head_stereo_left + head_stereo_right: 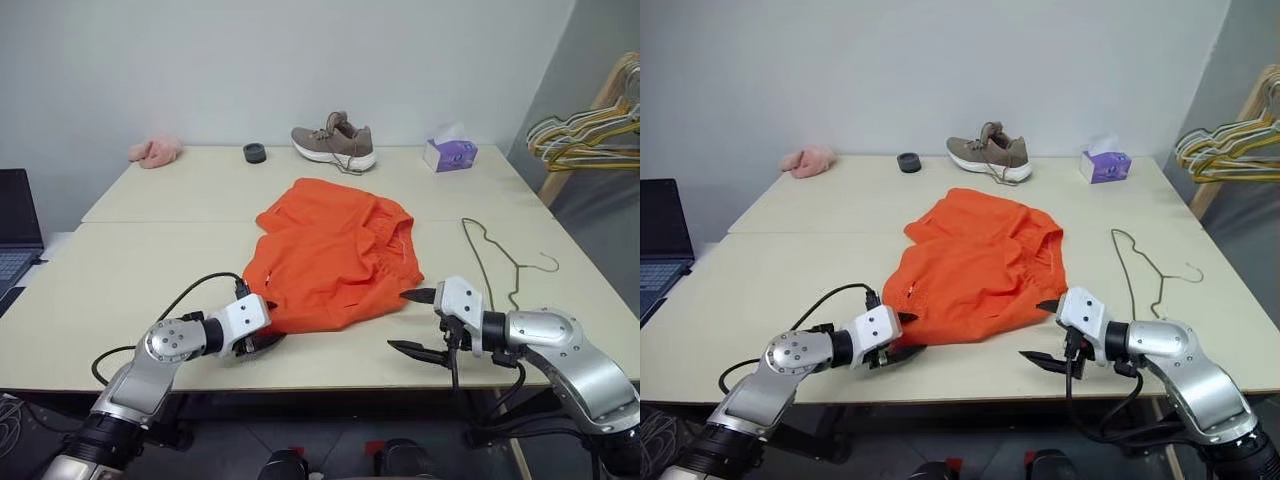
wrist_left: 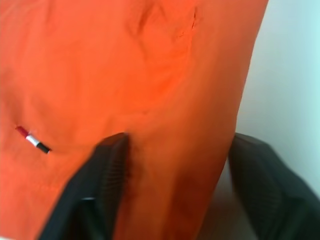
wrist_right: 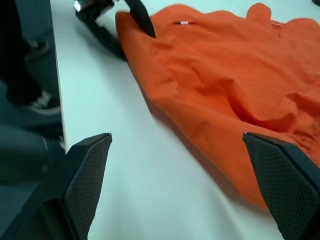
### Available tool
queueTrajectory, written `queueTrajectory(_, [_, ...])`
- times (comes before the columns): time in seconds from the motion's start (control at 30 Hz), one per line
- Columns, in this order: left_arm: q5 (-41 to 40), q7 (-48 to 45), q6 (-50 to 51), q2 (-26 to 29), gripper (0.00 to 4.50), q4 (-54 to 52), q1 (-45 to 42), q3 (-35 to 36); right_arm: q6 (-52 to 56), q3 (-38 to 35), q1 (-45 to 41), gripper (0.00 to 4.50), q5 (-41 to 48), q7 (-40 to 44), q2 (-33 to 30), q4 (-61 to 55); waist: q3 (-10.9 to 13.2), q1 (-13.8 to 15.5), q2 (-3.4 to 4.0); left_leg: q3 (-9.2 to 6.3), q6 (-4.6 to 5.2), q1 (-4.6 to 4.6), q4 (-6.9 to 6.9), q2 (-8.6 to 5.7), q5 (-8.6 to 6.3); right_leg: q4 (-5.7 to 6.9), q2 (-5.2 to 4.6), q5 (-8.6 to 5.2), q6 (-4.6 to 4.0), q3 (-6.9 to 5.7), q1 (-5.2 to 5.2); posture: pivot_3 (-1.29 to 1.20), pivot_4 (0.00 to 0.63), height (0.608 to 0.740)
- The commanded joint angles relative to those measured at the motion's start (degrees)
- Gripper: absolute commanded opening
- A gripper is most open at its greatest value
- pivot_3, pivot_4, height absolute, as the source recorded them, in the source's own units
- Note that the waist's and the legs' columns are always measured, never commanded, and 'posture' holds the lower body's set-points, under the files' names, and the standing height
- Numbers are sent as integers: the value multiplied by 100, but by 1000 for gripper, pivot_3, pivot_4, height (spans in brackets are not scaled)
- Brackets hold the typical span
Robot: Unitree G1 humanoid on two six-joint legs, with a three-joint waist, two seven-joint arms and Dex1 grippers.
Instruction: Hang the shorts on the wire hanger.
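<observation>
The bright orange shorts point(image 1: 335, 250) lie crumpled in the middle of the table point(image 1: 130, 280). My left gripper point(image 1: 268, 322) is at their near left corner. Its black fingers point(image 2: 102, 190) stand apart with the fabric edge point(image 2: 170, 165) between them, one finger over the cloth and one by the table. My right gripper point(image 1: 398, 320) is open just off the shorts' near right corner point(image 3: 240, 165), with nothing between its fingers. The thin dark wire hanger point(image 1: 515, 270) lies flat on the table to the right of the shorts, beyond my right gripper.
Along the far edge sit a tan shoe point(image 1: 335, 142), a purple tissue box point(image 1: 449, 152), a black ring point(image 1: 254, 152) and a pink fluffy cloth point(image 1: 155, 150). A laptop point(image 1: 15, 225) is at the left. A bunch of coloured hangers point(image 1: 590, 135) hangs on a rack at the right.
</observation>
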Motion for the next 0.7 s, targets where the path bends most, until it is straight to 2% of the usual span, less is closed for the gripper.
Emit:
queueTrajectory(0.03, [179,148,-101,45,1711,182,-78,78,-806,314,-516,4500,-721,6,-40,592,0,-63,0,0,0,3,0,0,0,0,-1,1,2,-1,1,-164,0,740])
queueTrajectory(0.13, [151,236,-170,135,741,258,-55,260,-1920,897,-1284,4500,-1779,-130,19,1777,1,-141,0,1,1,7,0,-1,1,1,-2,2,3,0,4,-152,0,740])
queueTrajectory(0.2, [151,283,-226,179,112,300,-33,345,-2439,1164,-1710,4500,-2157,-105,106,2431,1,-207,1,1,1,5,0,-2,1,2,-2,3,5,0,5,-146,0,740])
queueTrajectory(0.33, [129,330,-274,197,49,315,-2,451,-3302,1468,-2251,4500,-2656,-131,277,3345,1,-239,1,-2,1,-5,-7,-1,1,4,1,13,30,-1,-4,-139,0,740])
queueTrajectory(0.47, [99,409,-307,192,49,260,40,595,-4083,1948,-3102,4500,-3339,-321,815,4620,2,-265,2,0,0,-8,-9,-2,1,3,-1,9,30,2,-7,-121,0,740])
queueTrajectory(0.6, [86,438,-311,179,0,219,65,631,-4441,1983,-3496,3625,-3584,-530,1114,5258,2,-235,3,-8,1,-7,-9,-3,1,7,0,9,30,-4,-4,-112,0,740])
queueTrajectory(0.7, [97,453,-315,178,0,191,92,648,-4547,1914,-3710,2499,-3792,-845,1201,5512,2,-201,2,-13,1,-8,-8,-8,1,8,-3,10,31,-5,-1,-113,0,740])
